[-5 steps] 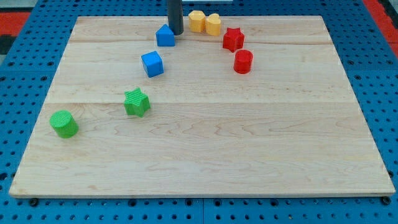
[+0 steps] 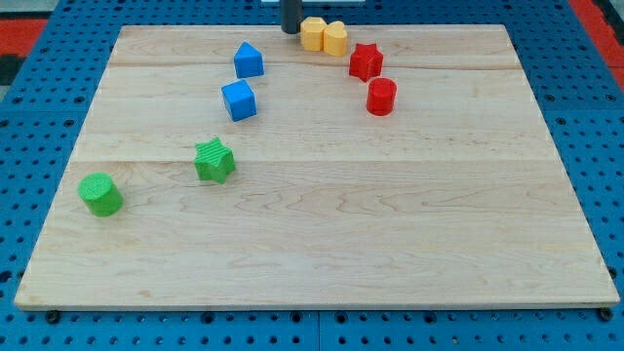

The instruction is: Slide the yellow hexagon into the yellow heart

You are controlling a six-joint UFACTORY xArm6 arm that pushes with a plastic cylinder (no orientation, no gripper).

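At the view's top, my tip (image 2: pixel 291 31) placed just left of the yellow hexagon (image 2: pixel 312 34), hexagon touching the yellow heart (image 2: pixel 335 39), nothing gripped, a bare rod.

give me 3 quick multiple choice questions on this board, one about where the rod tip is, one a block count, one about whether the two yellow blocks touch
1. Where is my tip?
A. just left of the yellow hexagon
B. beside the green cylinder
C. right of the red star

2. How many blue blocks?
A. one
B. two
C. three

3. The hexagon and the yellow heart are:
A. far apart
B. stacked
C. side by side, touching

Key: 1 A, the rod ends at the hexagon's left side. 2 B, two blue blocks. 3 C, no gap shows between them.
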